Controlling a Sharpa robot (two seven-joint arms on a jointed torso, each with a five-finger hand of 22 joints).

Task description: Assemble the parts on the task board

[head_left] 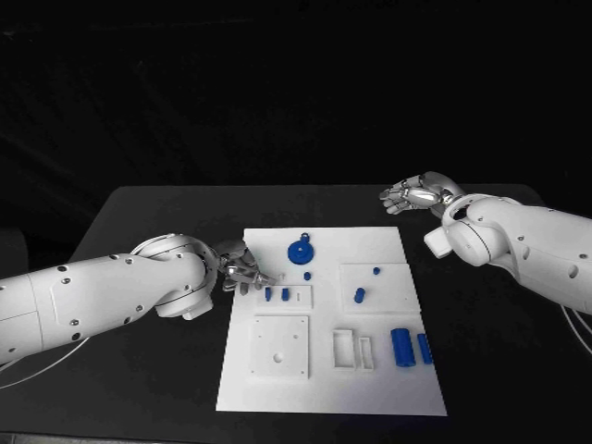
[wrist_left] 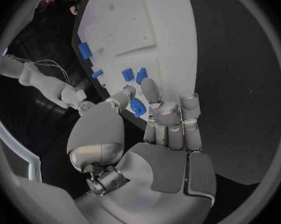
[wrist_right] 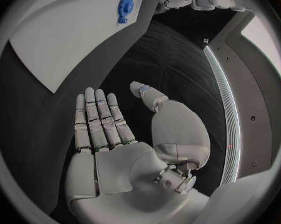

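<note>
head view, left hand at task board edge

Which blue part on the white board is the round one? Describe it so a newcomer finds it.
On the white task board, look to its far edge, away from the robot. The round blue disc-shaped part lies there, left of centre. It is the one wide, circular piece; the other blue parts are narrow pegs or blocks.

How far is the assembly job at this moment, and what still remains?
Early, it seems. On the task board the blue gear sits toward the far edge, but whether it is mounted is unclear. In hand: nothing; the left hand hovers above small blue parts at the board's left edge. Left: two blue cylinders and several small blue pieces look loose. The right hand hovers open off the board.
</note>
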